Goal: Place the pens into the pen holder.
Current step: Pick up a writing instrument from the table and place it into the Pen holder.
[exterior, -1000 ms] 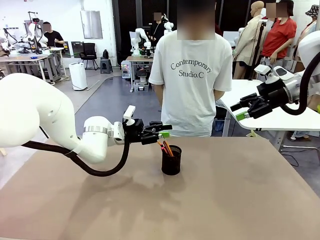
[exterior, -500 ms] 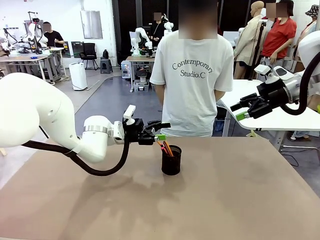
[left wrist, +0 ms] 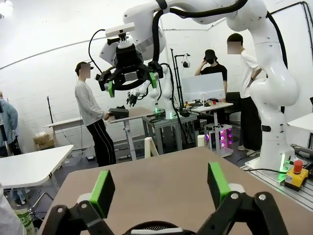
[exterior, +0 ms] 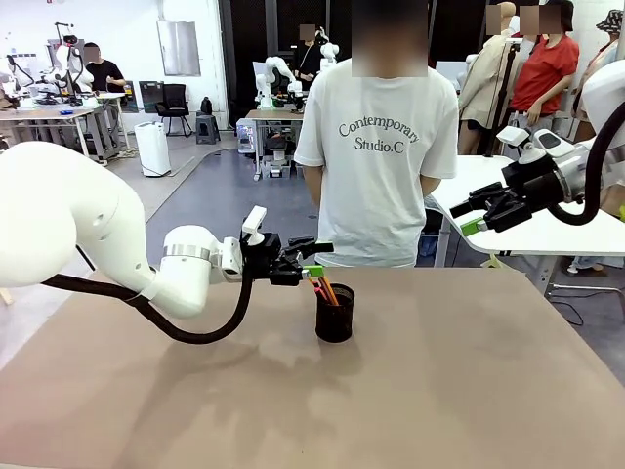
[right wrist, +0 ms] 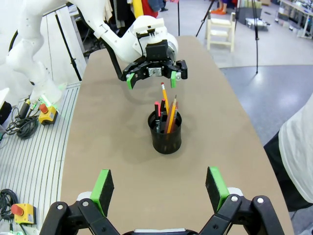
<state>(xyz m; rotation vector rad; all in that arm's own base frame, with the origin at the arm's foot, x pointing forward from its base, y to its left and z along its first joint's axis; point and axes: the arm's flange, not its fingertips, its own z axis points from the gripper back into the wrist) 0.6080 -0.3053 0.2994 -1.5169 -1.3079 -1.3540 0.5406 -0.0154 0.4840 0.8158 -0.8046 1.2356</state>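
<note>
We note all the pens (right wrist: 166, 112) standing in the pen holder (exterior: 335, 313) mid-bench (exterior: 469, 391), so our left gripper (exterior: 311, 262), released and empty just left of it, looks finished, while our right gripper (exterior: 473, 217) waits spread, far right.

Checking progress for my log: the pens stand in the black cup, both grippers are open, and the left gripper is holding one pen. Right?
Not quite. The left gripper holds nothing: the right wrist view shows its open fingers bare, beside the pens standing in the cup. The right gripper is open too.
</note>
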